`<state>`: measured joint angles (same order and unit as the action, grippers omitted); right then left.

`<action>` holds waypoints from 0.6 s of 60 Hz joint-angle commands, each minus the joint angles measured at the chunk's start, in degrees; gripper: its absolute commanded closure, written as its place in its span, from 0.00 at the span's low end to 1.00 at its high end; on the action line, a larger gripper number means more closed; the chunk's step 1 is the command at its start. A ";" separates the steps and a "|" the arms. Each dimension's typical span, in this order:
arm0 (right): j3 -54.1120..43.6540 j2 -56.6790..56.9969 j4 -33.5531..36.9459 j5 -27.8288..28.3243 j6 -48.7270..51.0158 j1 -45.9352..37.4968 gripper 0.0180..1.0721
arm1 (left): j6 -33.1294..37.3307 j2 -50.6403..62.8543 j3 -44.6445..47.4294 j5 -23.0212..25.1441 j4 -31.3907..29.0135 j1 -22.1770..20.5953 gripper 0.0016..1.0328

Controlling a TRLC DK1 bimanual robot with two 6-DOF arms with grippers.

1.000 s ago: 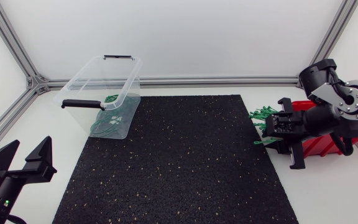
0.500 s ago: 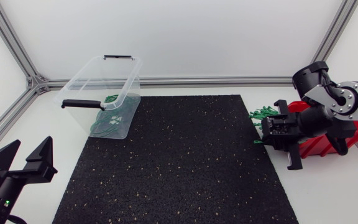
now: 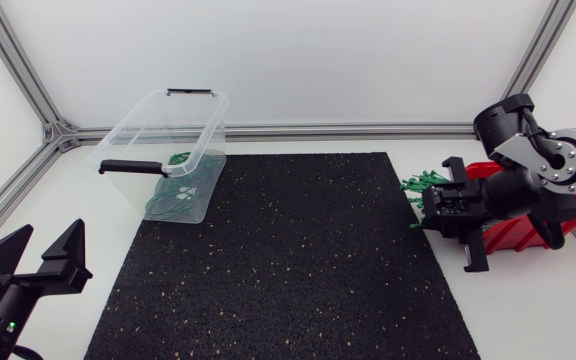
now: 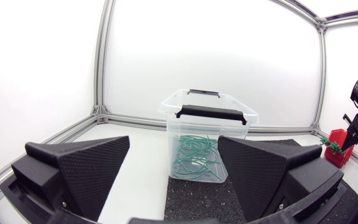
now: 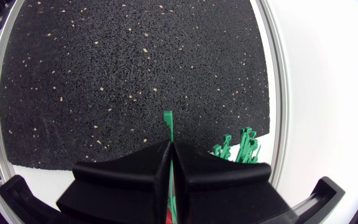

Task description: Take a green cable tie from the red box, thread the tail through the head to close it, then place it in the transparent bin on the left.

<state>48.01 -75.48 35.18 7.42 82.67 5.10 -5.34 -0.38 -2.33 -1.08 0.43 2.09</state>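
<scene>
My right gripper (image 5: 169, 148) is shut on a green cable tie (image 5: 168, 122), whose end sticks out ahead of the fingertips over the black mat. In the head view this gripper (image 3: 436, 212) hangs at the mat's right edge, in front of the red box (image 3: 516, 232), with a bunch of green ties (image 3: 423, 182) jutting out beside it. The transparent bin (image 3: 164, 150) stands at the mat's far left corner with several green ties (image 4: 194, 158) inside. My left gripper (image 3: 46, 256) stays open at the near left, empty, facing the bin (image 4: 207, 137).
The black speckled mat (image 3: 288, 260) covers the middle of the table. More green tie heads (image 5: 241, 146) lie beside my right fingers on the white tabletop. An aluminium frame rail (image 3: 348, 130) runs along the back edge.
My right gripper's fingers have closed onto the green tie. The right arm shifted only slightly at the red box. The left arm has not moved.
</scene>
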 commanded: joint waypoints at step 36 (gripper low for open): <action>9.03 9.21 12.37 3.57 -5.07 1.66 0.95 | 0.95 -0.23 2.24 0.20 -1.22 -0.42 0.04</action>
<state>55.57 -66.98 45.74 10.50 79.11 5.89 -5.34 -0.40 -2.35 -1.08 0.43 2.07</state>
